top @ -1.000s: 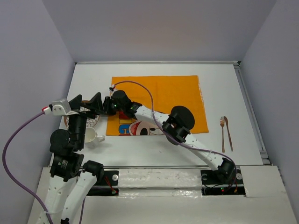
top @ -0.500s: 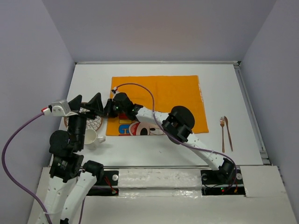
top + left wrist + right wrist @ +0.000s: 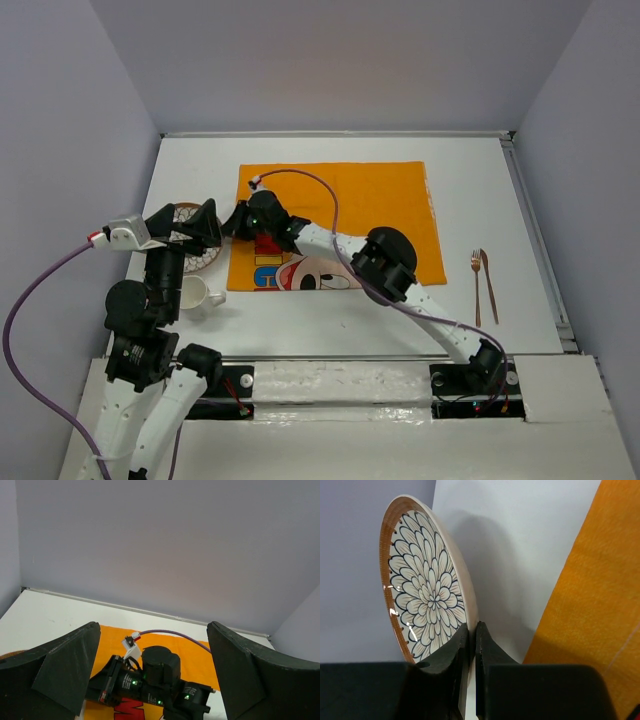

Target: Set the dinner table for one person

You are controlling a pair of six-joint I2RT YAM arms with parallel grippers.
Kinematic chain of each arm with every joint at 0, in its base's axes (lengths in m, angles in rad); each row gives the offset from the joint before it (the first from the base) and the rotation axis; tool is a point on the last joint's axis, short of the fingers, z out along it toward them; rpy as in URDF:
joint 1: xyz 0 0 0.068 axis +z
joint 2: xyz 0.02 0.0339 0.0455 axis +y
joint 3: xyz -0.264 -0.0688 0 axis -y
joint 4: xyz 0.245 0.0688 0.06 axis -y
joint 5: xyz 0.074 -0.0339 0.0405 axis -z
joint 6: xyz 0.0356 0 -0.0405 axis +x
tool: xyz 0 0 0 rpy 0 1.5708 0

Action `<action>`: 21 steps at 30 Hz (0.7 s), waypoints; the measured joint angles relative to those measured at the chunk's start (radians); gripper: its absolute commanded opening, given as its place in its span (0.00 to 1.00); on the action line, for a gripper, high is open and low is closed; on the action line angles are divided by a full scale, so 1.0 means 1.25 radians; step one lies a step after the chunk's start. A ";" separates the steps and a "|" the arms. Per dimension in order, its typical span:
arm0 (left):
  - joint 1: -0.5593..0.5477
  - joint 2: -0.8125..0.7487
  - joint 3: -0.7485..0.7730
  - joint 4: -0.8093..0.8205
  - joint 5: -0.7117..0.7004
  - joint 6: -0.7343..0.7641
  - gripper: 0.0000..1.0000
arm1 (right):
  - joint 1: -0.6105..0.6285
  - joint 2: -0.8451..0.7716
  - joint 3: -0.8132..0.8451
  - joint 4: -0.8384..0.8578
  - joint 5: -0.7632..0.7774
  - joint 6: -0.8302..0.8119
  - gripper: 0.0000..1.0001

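Observation:
A round plate [image 3: 427,595] with a black flower pattern and a brown rim is on the left of the white dinner table [image 3: 190,160]. My right gripper [image 3: 471,627] is shut on its rim and holds it tilted. From above, the right gripper [image 3: 230,224] reaches across the orange placemat [image 3: 350,200] to the plate [image 3: 200,258]. My left gripper [image 3: 188,226] hovers open and empty over the plate. In the left wrist view its fingers [image 3: 65,675] frame the right arm's wrist.
A white mug [image 3: 195,293] stands near the left arm, just in front of the plate. A copper fork [image 3: 476,285] and knife [image 3: 490,285] lie side by side on the table at the right, past the placemat's edge.
My right wrist has drawn back to the right and a little farther away, and the plate has shifted with it toward the placemat's left edge. The left arm has barely moved.

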 measured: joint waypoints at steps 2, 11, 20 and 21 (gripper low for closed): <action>0.000 0.000 0.000 0.000 0.000 0.000 0.99 | -0.011 -0.013 -0.004 -0.001 0.008 0.000 0.00; 0.000 0.000 0.000 -0.001 -0.003 0.000 0.99 | -0.116 -0.387 -0.455 0.094 0.032 -0.008 0.00; -0.004 0.000 0.000 -0.002 -0.002 0.000 0.99 | -0.295 -0.756 -0.907 0.189 0.047 -0.040 0.00; -0.004 0.000 0.000 -0.002 -0.002 0.000 0.99 | -0.306 -0.774 -0.939 0.189 0.049 -0.040 0.00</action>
